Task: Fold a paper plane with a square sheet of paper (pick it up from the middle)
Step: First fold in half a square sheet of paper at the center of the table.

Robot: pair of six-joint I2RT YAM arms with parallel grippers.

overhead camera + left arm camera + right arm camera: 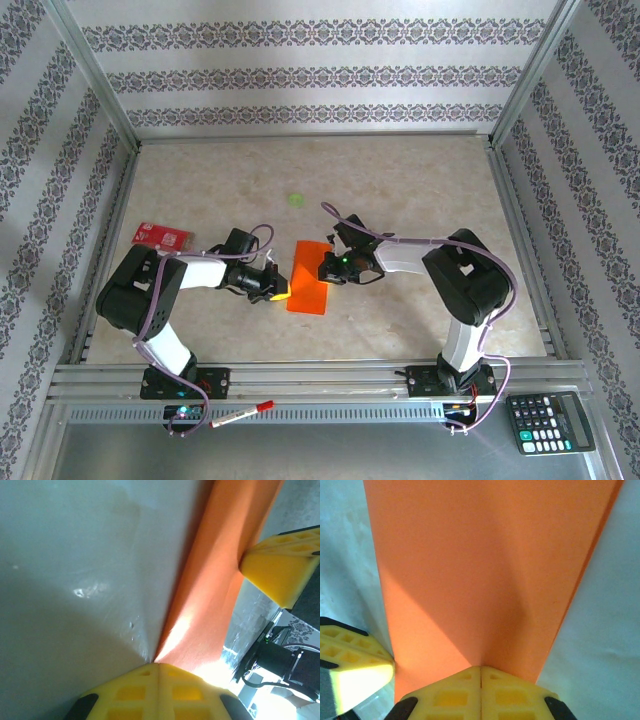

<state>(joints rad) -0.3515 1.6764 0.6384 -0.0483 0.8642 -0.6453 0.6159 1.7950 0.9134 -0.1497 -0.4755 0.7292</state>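
Note:
The square sheet of paper (309, 280) is bright orange and lies mid-table as a narrow upright rectangle, folded over. My left gripper (279, 291) is at its lower left edge. In the left wrist view its yellow fingertips (156, 664) are pressed together with the sheet (220, 580) rising out of their seam. My right gripper (326, 268) is at the sheet's right side. In the right wrist view its jaws (480, 668) are shut and the paper (485, 570) puckers where they pinch it. The left gripper's finger (350, 672) shows beside the sheet's edge there.
A small red card (160, 237) lies at the left of the table and a tiny green spot (296, 199) farther back. A red-capped pen (242, 414) and a calculator (550, 420) rest on the near ledge. Aluminium frame rails (300, 375) and patterned walls enclose the table.

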